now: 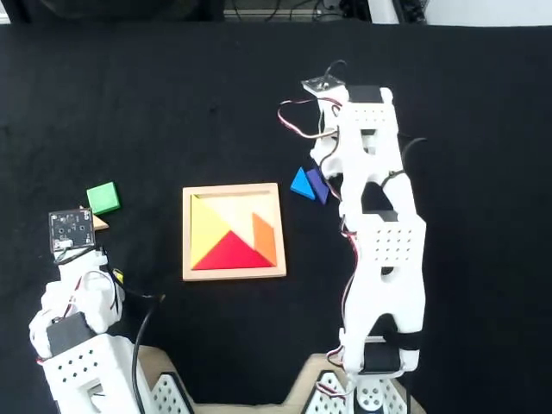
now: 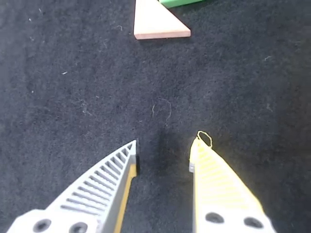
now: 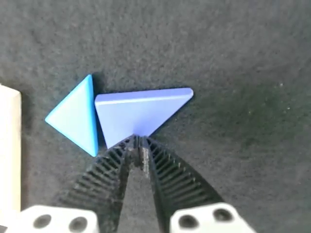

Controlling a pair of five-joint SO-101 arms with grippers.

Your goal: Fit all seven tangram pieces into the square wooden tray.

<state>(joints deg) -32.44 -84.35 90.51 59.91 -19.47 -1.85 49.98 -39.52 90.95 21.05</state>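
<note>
The square wooden tray [image 1: 187,259] lies mid-table and holds a yellow, a red [image 1: 231,254] and an orange piece [image 1: 265,236]. To its right lie a light blue triangle [image 3: 75,116] and a darker blue triangle [image 3: 141,111], edge to edge. My right gripper [image 3: 138,141] is shut, its tips at the darker triangle's near corner. At the far left sit a green square [image 1: 103,197] and a tan triangle [image 2: 158,24]. My left gripper [image 2: 165,145] stands open over bare cloth, short of the tan triangle, with nothing between its fingers.
Black cloth covers the table. The right arm [image 1: 384,250] stretches along the tray's right side. The left arm [image 1: 78,293] sits at the front left corner. A corner of the tray [image 3: 9,145] shows beside the light blue triangle.
</note>
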